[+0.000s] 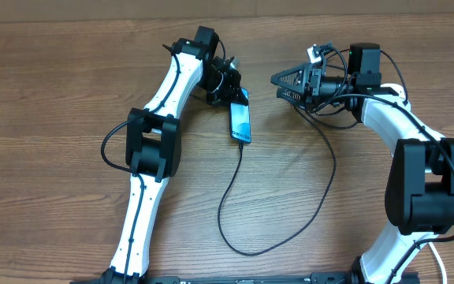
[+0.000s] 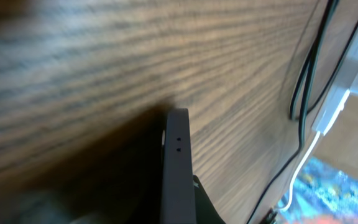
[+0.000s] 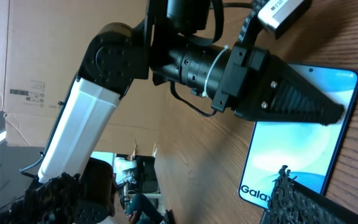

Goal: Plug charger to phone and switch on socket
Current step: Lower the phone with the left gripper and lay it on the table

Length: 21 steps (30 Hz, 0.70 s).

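Overhead shows your left pincer (image 1: 235,91) sitting on the phone's (image 1: 240,120) far end, probably to pin it while the charger (image 1: 219,211) meets the near end. I can't tell if it's clamped. Right pincer (image 1: 276,86) hangs beside the phone, fingers apart, nothing between them. Only the left wrist view catches the socket (image 2: 356,62); overhead misses it entirely.

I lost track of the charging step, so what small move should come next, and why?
Probably open the left fingers to let go of the phone, while the right gripper stays still. The left fingers seem to hold the phone steady, and whether the tip is seated is not clear.
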Motion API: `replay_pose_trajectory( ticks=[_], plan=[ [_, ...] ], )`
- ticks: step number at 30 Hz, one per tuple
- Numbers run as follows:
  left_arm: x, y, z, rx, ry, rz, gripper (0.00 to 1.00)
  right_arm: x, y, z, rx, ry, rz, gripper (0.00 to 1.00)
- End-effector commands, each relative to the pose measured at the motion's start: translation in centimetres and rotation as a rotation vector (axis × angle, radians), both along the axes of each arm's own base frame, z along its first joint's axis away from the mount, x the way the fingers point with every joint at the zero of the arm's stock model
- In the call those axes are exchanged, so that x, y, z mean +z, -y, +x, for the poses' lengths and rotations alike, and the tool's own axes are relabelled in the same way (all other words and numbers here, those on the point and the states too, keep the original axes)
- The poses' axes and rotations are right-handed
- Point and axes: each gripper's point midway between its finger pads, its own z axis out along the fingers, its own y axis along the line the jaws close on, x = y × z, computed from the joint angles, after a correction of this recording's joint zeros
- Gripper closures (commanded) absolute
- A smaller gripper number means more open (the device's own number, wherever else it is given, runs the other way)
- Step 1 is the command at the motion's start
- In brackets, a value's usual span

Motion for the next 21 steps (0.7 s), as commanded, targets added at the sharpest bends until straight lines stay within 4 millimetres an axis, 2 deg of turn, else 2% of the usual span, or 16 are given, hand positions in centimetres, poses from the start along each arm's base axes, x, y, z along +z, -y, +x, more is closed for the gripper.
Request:
replay_pose_trajectory(
  ticks=[1, 10, 13, 16, 21],
  plan=[
    [0.41, 0.27, 1.04, 0.069, -0.001, 0.023, 0.96, 0.45, -0.16, 0.08, 0.012, 0.025, 0.004, 0.00],
    [0.40, 0.28, 0.93, 0.077, -0.014, 0.026, 0.95, 0.41, -0.16, 0.05, 0.013, 0.024, 0.003, 0.00],
    [0.38, 0.25, 0.85, 0.077, -0.018, 0.028, 0.88, 0.38, -0.16, 0.02, 0.013, 0.021, 0.003, 0.00],
    [0.24, 0.09, 0.79, 0.079, -0.021, 0.040, 0.75, 0.35, -0.16, 0.00, 0.012, 0.018, 0.003, 0.00],
    [0.00, -0.21, 0.69, 0.083, -0.024, 0.061, 0.72, 0.35, -0.16, 0.00, 0.012, 0.018, 0.003, 0.00]
  ],
)
